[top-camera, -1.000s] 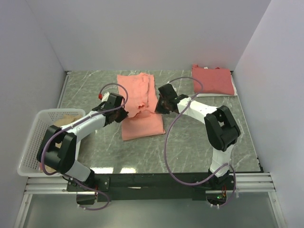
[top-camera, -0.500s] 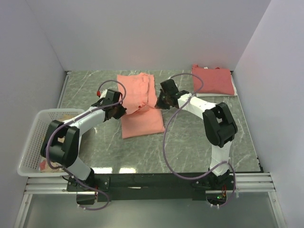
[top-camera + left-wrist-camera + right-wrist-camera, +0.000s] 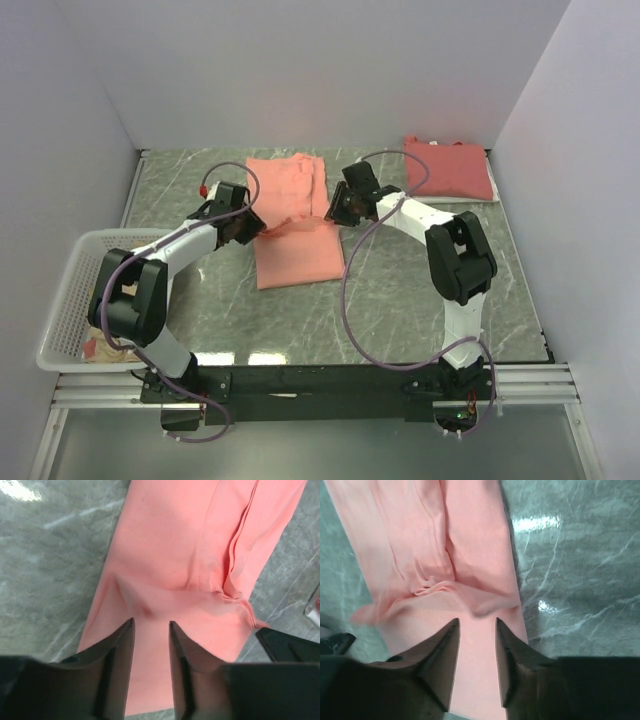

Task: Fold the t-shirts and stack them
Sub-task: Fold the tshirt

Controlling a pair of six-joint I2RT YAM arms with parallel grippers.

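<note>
A coral t-shirt [image 3: 298,255] lies in the middle of the green marbled worktop [image 3: 400,290], folded lengthwise into a long strip that runs from the far side toward the arms. Across its middle a raised ridge of cloth runs between the two claws. The left claw [image 3: 248,228] sits at the strip's left edge, the right claw [image 3: 333,215] at its right edge. In the left wrist view the dark fingers [image 3: 122,670] stand at a narrow gap, with a small peak of coral fabric gathered up right at their tips. From there the ridge runs off across the shirt. The right wrist view shows the same on the other side: fingers [image 3: 512,670] narrowly apart, a lifted tuck of cloth just let go at the tips, its edge casting a shadow on the marble beside it. Beyond the ridge the strip shows lengthwise pleats, and nearer the arms it lies flat and smooth. A second, already folded t-shirt [image 3: 450,168] rests at the far right corner of the worktop, well apart from the first. A white plastic basket [image 3: 58,305] stands at the left edge, beside the left arm.
</note>
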